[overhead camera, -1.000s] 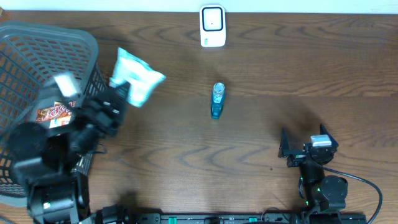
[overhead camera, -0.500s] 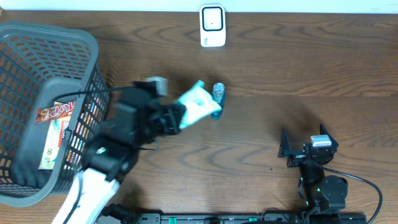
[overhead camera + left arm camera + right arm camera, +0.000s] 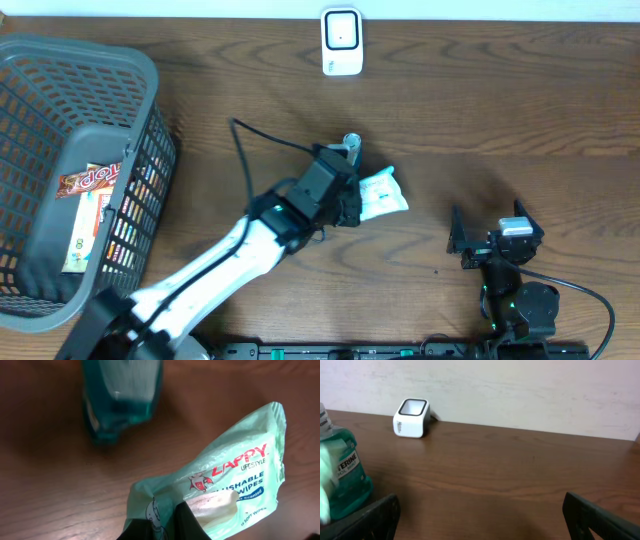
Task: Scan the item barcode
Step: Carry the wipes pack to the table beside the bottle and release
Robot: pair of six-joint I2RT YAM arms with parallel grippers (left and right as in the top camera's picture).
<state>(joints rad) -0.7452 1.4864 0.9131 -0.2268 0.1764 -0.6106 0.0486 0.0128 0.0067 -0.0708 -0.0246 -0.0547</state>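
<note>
1. Done, as I judge it: the pack (image 3: 383, 192) is out of the basket (image 3: 150, 150) at 9 o'clock. It is in the left gripper (image 3: 352, 203), whose jaws are pinched tight on the pack's near edge.
2. The pack sits near the table's centre, just at 4 o'clock of the bottle (image 3: 350, 143). Its printed face is up in the left wrist view. I cannot tell whether it hangs clear of the wood or rests on it.
3. Left to do: the scanner (image 3: 341, 42) stands at the table's 12 o'clock edge, well apart from the pack. The pack is not yet in front of its window.
4. No barcode shows on the visible face. It is probably on a hidden side, so the pack likely needs turning as well as carrying.
5. The right gripper (image 3: 488, 232) sits at 4 o'clock, jaws wide and empty, taking no part.
6. Overall, the pick is finished, while presenting and scanning remain. That puts the task at roughly its midpoint.
</note>
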